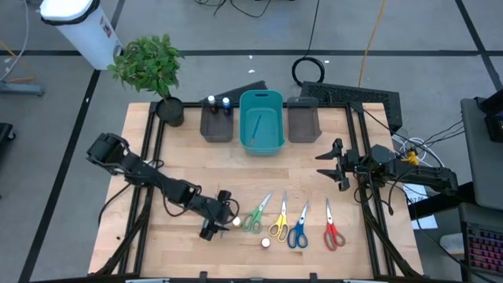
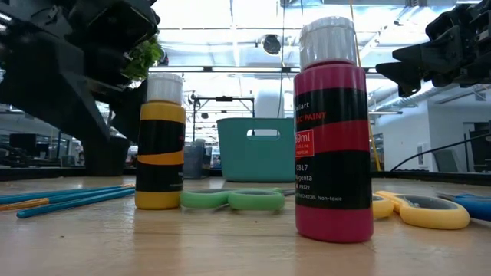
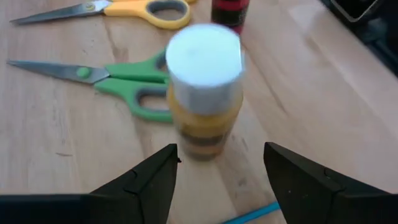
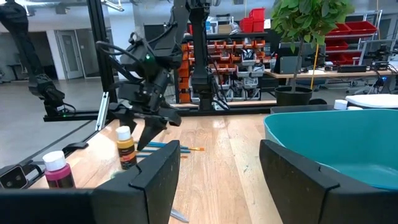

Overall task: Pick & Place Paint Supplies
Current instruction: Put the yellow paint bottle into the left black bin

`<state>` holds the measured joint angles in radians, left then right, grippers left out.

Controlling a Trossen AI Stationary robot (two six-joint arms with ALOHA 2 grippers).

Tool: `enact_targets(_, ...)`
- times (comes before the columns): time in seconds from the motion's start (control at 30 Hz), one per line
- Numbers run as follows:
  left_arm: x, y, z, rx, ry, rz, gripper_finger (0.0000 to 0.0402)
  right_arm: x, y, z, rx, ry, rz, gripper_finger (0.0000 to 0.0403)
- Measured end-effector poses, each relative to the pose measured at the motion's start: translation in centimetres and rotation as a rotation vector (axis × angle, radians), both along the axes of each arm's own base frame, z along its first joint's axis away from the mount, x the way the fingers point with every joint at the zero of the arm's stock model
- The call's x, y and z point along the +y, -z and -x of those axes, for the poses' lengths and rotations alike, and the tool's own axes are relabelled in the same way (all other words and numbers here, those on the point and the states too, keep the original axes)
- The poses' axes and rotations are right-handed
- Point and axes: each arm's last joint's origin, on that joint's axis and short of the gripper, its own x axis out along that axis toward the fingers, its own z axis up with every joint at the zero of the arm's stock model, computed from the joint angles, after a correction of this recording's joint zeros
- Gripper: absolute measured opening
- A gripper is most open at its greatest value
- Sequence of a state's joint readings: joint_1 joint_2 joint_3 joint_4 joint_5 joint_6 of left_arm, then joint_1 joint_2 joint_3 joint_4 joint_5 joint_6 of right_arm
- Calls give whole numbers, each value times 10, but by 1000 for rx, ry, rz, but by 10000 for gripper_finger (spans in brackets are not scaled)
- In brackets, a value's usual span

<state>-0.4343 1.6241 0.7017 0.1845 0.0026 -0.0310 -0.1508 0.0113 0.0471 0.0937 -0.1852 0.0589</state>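
Yellow paint bottle (image 3: pixel 204 93), white-capped, upright on the tabletop near the front edge, left of centre, just beside the green scissors (image 1: pixel 255 215). Left gripper (image 3: pixel 221 177) down low just left of it, fingertips short of the bottle, not clamped on it; nothing held. Lined up that way, by the look of it, for a squeeze on the body below the cap. Magenta bottle (image 2: pixel 333 130) upright closer to the front edge, apart from the yellow one, untouched. Blue brushes (image 2: pixel 65 199) flat on the wood just left of the yellow bottle. Yellow scissors (image 1: pixel 278 222), blue scissors (image 1: pixel 298 229) and red scissors (image 1: pixel 331 228) fanned in a row toward the right, blades pointing at the back edge. Two dark bottles (image 1: pixel 218 102) already standing in the dark grey bin (image 1: pixel 218 126) at the back edge, beside the teal bin (image 1: pixel 262 122), so likely the drop spot. Right gripper (image 1: pixel 336 165) parked above the right side, fingers part open, empty, waiting clear of the left arm's work.
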Motion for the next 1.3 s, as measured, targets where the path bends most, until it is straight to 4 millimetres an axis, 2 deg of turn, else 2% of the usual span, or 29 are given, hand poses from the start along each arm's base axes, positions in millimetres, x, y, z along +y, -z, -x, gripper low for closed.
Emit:
enact_targets(0.23,6,-4,0,-12,-60,-46,248,0,0,0,0,0,0,212)
enact_targets(0.5,12,-33,2,-92,-93,38,248,0,0,0,0,0,0,212)
enact_targets(0.73,10,-48,7,-138,-91,78,248,0,0,0,0,0,0,212)
enact_targets(1.3,-4,-47,8,-193,-79,57,248,0,0,0,0,0,0,212)
